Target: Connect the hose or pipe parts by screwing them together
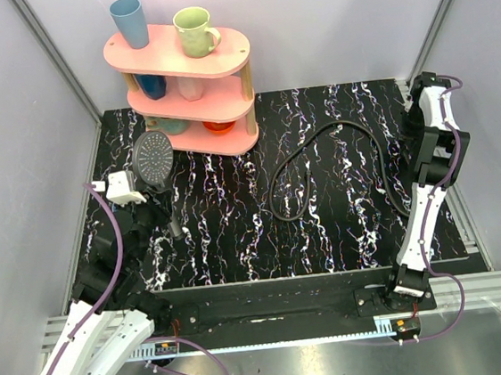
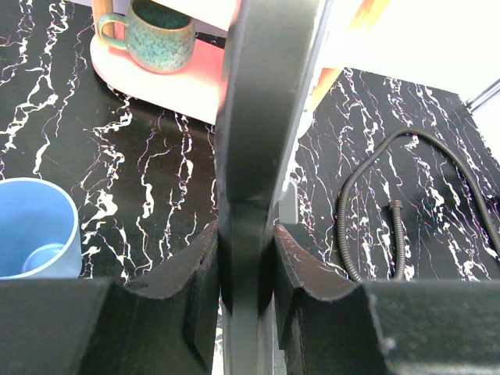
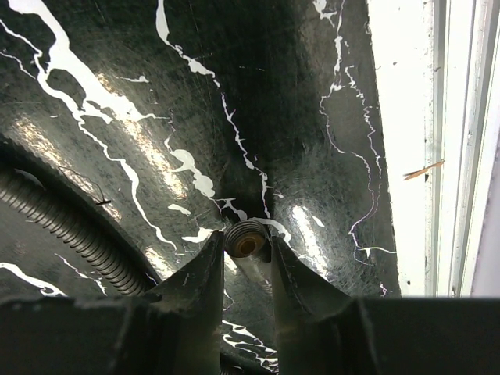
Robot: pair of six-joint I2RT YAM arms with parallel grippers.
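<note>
Both arms are built of white shell segments joined by black joints. The left arm [image 1: 96, 342] is bolted at the near left corner of the tabletop [image 1: 346, 240], and the right arm [image 1: 425, 214] at its near right corner. A purple cable [image 1: 113, 242] is looped along each arm. A white block [image 1: 125, 187] is mounted behind the left tool [image 2: 246, 250], whose matte black fingers [image 2: 308, 273] are marked by pale scuffing along the inner edges. The right tool [image 3: 246, 244] is likewise fitted with tapered black fingers.
</note>
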